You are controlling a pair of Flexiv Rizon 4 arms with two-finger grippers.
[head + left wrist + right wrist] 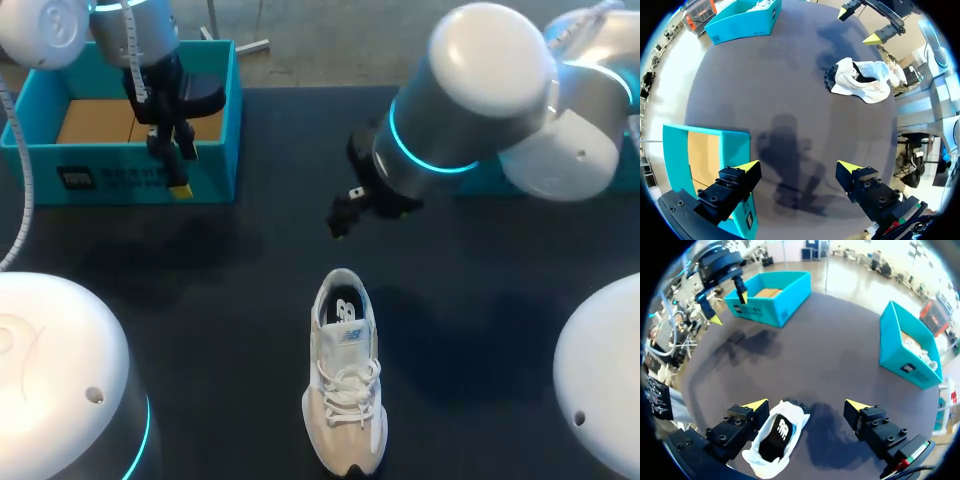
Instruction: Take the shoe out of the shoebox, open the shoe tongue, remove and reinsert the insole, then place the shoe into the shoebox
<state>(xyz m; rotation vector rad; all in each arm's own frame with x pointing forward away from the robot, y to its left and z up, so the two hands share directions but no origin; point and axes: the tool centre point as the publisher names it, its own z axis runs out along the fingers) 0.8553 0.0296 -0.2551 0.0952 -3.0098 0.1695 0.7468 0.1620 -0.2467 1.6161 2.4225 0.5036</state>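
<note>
shoe (345, 385) upright on table (250, 260), outside box (120, 178) | left gripper (797, 166) spread, over box's front wall | right gripper (807, 404) spread, over shoe's heel

Right-hand shoebox (480, 183) in the head view almost wholly behind the right arm (490, 90), its contents unseen there.

Bare table (250, 270) surrounds the shoe (345, 385) on every side. The right arm (470, 100) hangs over the middle, the right gripper (807, 405) spread above the shoe's heel end. The left gripper (797, 166), spread, hovers at the box's (130, 178) front wall. A second box (900, 350) stands well to the right.
</note>
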